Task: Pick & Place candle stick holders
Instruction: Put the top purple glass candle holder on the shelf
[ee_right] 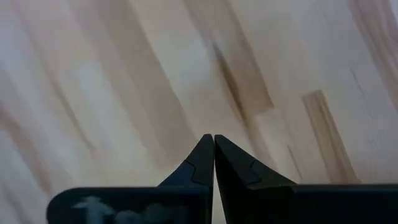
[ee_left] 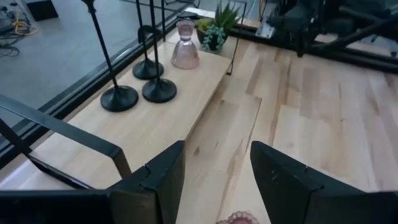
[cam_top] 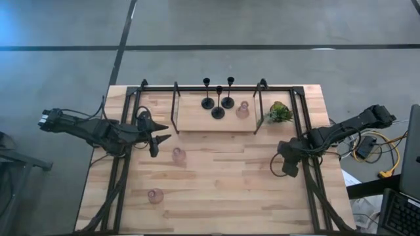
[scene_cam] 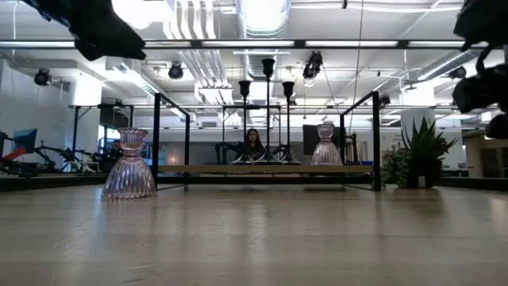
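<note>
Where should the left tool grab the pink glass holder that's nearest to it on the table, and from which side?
Take the pink glass holder at its narrow waist, coming down from above. It stands upright, flaring to a ribbed base and a wider cup, so the waist keeps the fingers from slipping. The left tool is open beside it, with bare table around it.

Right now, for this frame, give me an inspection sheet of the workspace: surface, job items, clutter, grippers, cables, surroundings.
Surface: wooden table, raised shelf at the back.
Job's things: three black holders and one pink glass holder on the shelf; two pink holders on the table.
Clutter: small green plant beside the shelf.
Grippers: left gripper open, near a pink holder on the table; right gripper shut, empty, at the right side.
Cables: yellow and black cables off the table's right.
Surroundings: concrete floor; a seated person behind.
</note>
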Controlling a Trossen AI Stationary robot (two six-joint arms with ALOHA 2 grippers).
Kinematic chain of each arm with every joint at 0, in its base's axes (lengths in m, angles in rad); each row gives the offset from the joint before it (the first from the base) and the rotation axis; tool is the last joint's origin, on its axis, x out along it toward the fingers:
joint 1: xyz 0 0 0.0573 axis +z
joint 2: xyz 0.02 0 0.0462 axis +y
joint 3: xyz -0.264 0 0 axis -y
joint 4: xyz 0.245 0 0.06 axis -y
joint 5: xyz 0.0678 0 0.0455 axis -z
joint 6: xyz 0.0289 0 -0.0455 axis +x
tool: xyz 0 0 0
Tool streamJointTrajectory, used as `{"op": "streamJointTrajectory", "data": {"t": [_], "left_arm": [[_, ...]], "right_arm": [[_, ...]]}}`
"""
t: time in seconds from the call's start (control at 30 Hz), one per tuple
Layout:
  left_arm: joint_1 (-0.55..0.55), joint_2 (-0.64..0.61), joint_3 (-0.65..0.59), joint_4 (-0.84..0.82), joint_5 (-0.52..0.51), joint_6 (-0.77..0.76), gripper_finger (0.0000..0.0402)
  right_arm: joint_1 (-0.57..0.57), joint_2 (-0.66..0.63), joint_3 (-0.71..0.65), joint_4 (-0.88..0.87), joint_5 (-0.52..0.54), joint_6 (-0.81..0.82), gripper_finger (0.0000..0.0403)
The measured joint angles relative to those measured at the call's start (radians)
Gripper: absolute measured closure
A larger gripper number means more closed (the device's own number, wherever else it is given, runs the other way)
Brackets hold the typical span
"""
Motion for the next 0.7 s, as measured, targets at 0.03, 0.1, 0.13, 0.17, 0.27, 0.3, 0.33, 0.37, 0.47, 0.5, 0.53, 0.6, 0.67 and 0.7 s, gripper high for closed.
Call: {"op": "streamJointTrajectory", "data": {"t": [0.03, 0.1, 0.13, 0.17, 0.27, 0.3, 0.33, 0.37, 0.47, 0.5, 0.53, 0.6, 0.67, 0.7], "left_arm": [[0.000, 0.001, 0.001, 0.006, -0.005, 0.002, 0.0216], [0.005, 0.006, 0.014, 0.011, -0.073, 0.004, 0.0216], [0.005, 0.006, 0.020, 0.008, -0.108, -0.015, 0.0216], [0.006, 0.004, 0.022, 0.001, -0.120, -0.035, 0.0216], [0.008, 0.003, 0.037, -0.009, -0.062, -0.036, 0.0216], [0.008, 0.005, 0.049, -0.020, -0.022, -0.033, 0.0216], [0.008, 0.007, 0.062, -0.035, 0.021, -0.035, 0.0216], [0.008, 0.011, 0.077, -0.051, 0.062, -0.039, 0.0216], [0.008, 0.041, 0.135, -0.098, 0.191, -0.046, 0.0216], [0.006, 0.064, 0.151, -0.122, 0.212, -0.033, 0.0216], [0.005, 0.092, 0.167, -0.149, 0.222, -0.020, 0.0216], [0.002, 0.160, 0.198, -0.201, 0.225, 0.005, 0.0216], [0.002, 0.237, 0.236, -0.248, 0.228, 0.019, 0.0216], [0.002, 0.275, 0.257, -0.274, 0.233, 0.023, 0.0216]], "right_arm": [[0.000, 0.000, -0.009, -0.003, 0.000, 0.000, 0.0394], [0.000, 0.002, -0.024, -0.001, 0.000, 0.000, 0.0394], [0.000, 0.002, -0.032, 0.000, 0.000, -0.001, 0.0394], [0.000, 0.002, -0.037, -0.003, 0.000, -0.001, 0.0394], [0.000, 0.002, -0.053, 0.001, -0.001, -0.002, 0.0394], [0.000, 0.002, -0.058, 0.001, -0.001, -0.002, 0.0394], [0.000, 0.002, -0.064, 0.004, -0.001, -0.003, 0.0394], [0.000, 0.002, -0.071, 0.005, -0.001, -0.004, 0.0394], [0.000, 0.002, -0.087, 0.013, -0.001, -0.011, 0.0394], [0.000, 0.002, -0.088, 0.015, -0.001, -0.018, 0.0394], [0.000, 0.002, -0.088, 0.017, -0.001, -0.020, 0.0394], [0.000, 0.002, -0.088, 0.017, -0.002, -0.020, 0.0394], [0.000, 0.002, -0.084, 0.018, -0.002, -0.020, 0.0394], [0.000, 0.002, -0.084, 0.021, -0.002, -0.020, 0.0394]]}}
